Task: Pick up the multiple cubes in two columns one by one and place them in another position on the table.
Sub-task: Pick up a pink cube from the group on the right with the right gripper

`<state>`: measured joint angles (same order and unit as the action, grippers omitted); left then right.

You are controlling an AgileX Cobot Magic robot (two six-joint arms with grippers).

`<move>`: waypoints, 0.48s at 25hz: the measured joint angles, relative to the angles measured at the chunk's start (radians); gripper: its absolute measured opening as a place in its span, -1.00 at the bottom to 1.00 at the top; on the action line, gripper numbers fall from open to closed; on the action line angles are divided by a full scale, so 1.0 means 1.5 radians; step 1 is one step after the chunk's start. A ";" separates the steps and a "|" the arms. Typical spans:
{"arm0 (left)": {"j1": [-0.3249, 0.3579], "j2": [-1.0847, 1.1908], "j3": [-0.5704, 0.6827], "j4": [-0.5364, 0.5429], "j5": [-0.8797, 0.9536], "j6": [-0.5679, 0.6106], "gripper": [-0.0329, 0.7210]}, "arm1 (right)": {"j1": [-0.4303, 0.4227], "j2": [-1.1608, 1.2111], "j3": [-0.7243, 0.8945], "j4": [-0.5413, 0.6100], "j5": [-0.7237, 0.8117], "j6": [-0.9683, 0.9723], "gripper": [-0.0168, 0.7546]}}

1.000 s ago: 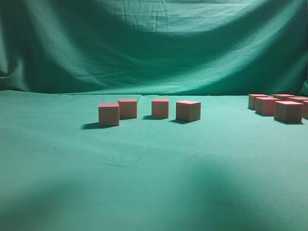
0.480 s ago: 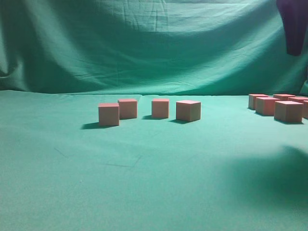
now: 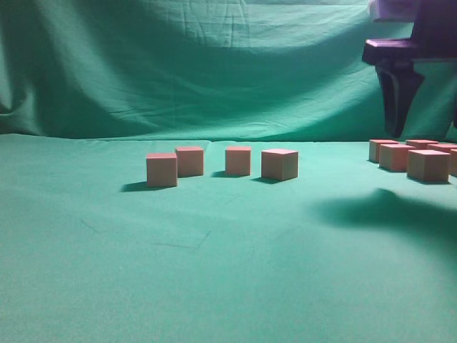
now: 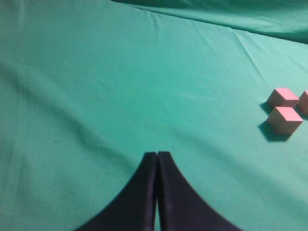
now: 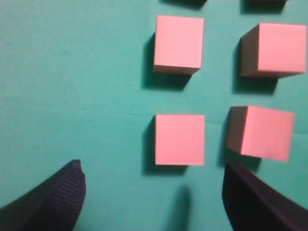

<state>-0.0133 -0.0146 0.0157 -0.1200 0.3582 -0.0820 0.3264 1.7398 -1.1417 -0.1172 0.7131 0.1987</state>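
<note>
I hung the right hand (image 5: 151,192) above the two-column cube group, fingers spread wide.

Nearest my wrist camera sat the near-left cube (image 5: 179,139), roughly between the released fingers, so I judged it the one to take first (its neighbour, the near-right cube (image 5: 261,132), sat skewed and just beside it). To do this well I would centre over the cube, square the fingers to its flat sides and drop straight, keeping the right finger out of the narrow gap. Farther off, the left hand (image 4: 157,159) rested clenched and empty over bare green desk (image 4: 120,86), with four cubes (image 3: 221,163) at mid-desk.
</note>
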 joint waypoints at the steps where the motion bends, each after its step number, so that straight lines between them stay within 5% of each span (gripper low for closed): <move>1: 0.000 0.000 0.000 0.000 0.000 0.000 -0.91 | 0.000 0.010 0.000 -0.003 -0.013 0.000 0.55; 12: 0.000 0.000 0.000 0.000 0.000 0.000 -0.91 | -0.015 0.061 0.000 -0.014 -0.080 0.000 0.55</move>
<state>-0.0133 -0.0146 0.0157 -0.1200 0.3582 -0.0820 0.3042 1.8315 -1.1417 -0.1386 0.5937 0.1987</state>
